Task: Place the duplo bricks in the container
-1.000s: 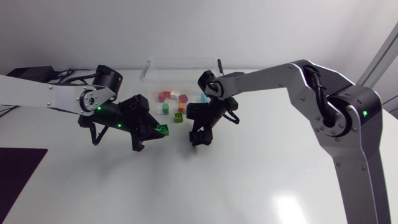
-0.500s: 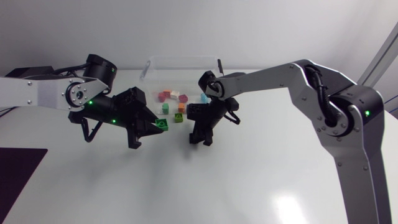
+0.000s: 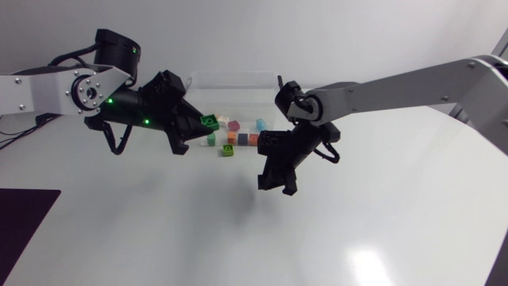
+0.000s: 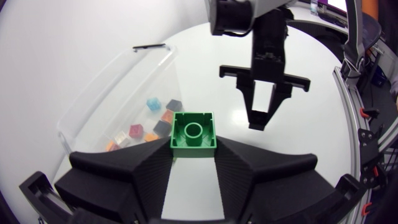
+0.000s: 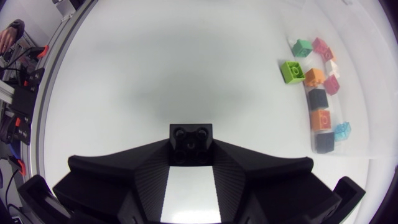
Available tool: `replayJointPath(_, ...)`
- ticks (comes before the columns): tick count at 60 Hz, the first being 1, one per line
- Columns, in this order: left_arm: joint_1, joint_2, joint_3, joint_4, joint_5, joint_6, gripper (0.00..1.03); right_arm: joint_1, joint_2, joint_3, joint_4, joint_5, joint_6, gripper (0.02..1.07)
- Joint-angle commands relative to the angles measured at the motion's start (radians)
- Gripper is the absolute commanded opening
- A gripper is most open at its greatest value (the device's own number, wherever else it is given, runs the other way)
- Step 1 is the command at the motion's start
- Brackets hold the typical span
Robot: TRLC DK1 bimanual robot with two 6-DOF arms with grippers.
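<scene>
In the head view, your left gripper (image 3: 205, 124) was clenched on the green brick (image 3: 209, 121). Within the last second you had lifted it higher off the table (image 3: 159, 238) and carried it up to the container (image 3: 238, 78). The brick hung at the container's near-left corner, not yet over its opening as far as I could judge. Your right gripper (image 3: 275, 181) had gone the other way, backing off from the container's front and ending well apart from it, raised above the table. A lime brick (image 3: 227, 151) lay alone just in front of the container. Some of the other loose bricks (image 3: 238, 131) sat in a row along the container's front, with more behind them; whether they were inside it I could not tell from here.

In the left wrist view, the green brick (image 4: 193, 130) sat with its hollow underside to the camera, pinched between both fingers. The container (image 4: 118, 81) lay ahead of and below it, with the right gripper (image 4: 259, 118) off to the container's far side.

In the right wrist view, the right gripper (image 5: 190, 152) was closed on a black brick (image 5: 190, 139), and the container (image 5: 348, 134) lay well off to its right, with the lime brick (image 5: 292, 71) just outside its wall.

I judged that the right arm had made room, so the green brick could go in first and the black one after it. Letting go too soon would drop the green brick short of the container.
</scene>
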Motion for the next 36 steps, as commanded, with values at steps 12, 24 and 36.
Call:
replayJointPath(12,-0.023,0.111,0.122,0.127,-0.059,-0.18,0.38,-0.016,-0.173,-0.088,-0.001,-0.04,0.01,0.25)
replayJointPath(24,-0.017,0.203,0.187,0.234,-0.128,-0.272,0.38,-0.028,-0.254,-0.095,-0.017,-0.077,0.036,0.25)
replayJointPath(36,-0.014,0.282,0.268,0.273,-0.188,-0.329,0.39,-0.036,-0.296,-0.09,-0.023,-0.1,0.059,0.25)
